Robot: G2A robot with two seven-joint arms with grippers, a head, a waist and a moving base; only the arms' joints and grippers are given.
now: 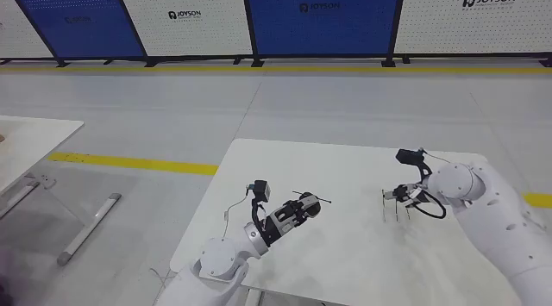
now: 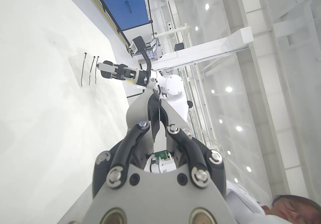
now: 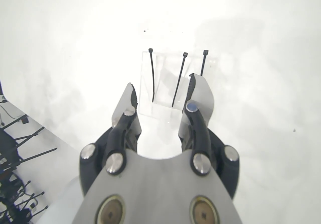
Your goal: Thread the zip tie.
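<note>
Three black zip ties (image 3: 180,76) lie side by side on a clear flat holder (image 3: 163,107) on the white table (image 1: 345,168). My right gripper (image 3: 163,89) hangs open just above their tail ends, its fingers straddling two of them. From above, this gripper (image 1: 400,194) sits over the ties (image 1: 393,207) at the table's right. My left gripper (image 1: 309,208) is raised at centre-left, shut on another zip tie (image 1: 312,196) that sticks out sideways. In the left wrist view its pads (image 2: 153,112) are pressed together on the thin black strip, with the right gripper (image 2: 104,70) and the ties (image 2: 89,70) farther off.
The table's near and left edges lie close to the left arm. A second white table (image 1: 26,142) stands off to the left across a floor gap. Blue and white panels (image 1: 319,4) line the back.
</note>
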